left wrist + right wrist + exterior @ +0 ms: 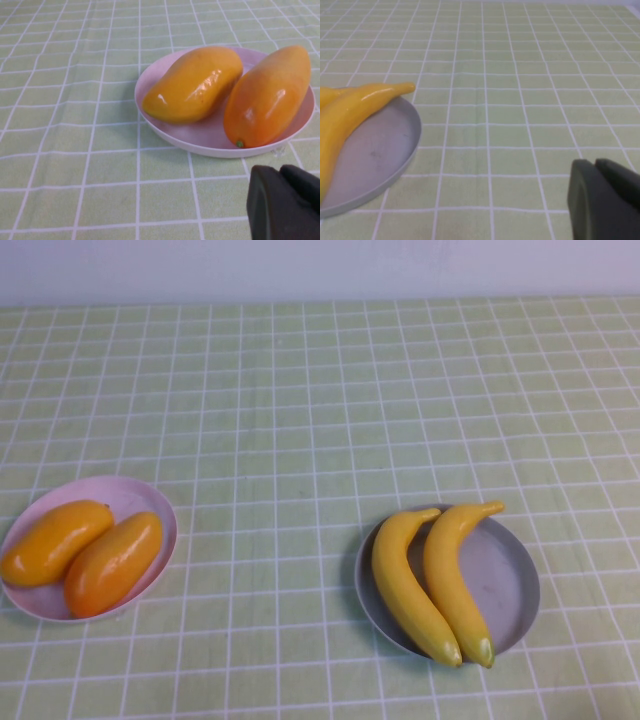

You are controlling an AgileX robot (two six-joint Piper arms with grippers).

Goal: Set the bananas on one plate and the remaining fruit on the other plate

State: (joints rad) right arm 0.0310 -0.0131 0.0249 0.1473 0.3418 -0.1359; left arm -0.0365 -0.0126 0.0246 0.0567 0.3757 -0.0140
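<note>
Green checked tablecloth (320, 390) meets a pale wall (320, 265) behind.

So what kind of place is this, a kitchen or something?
Probably a robot test table, not a kitchen: a checked green tablecloth, glossy fruit sorted onto two plates, and both grippers, left gripper and right gripper, shut, pulled back beside them.

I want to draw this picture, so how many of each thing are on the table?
Bananas: 2, and
Orange mango-like fruits: 2, and
Plates: 2, grey-blue plate and pink plate
Total: 6
</note>
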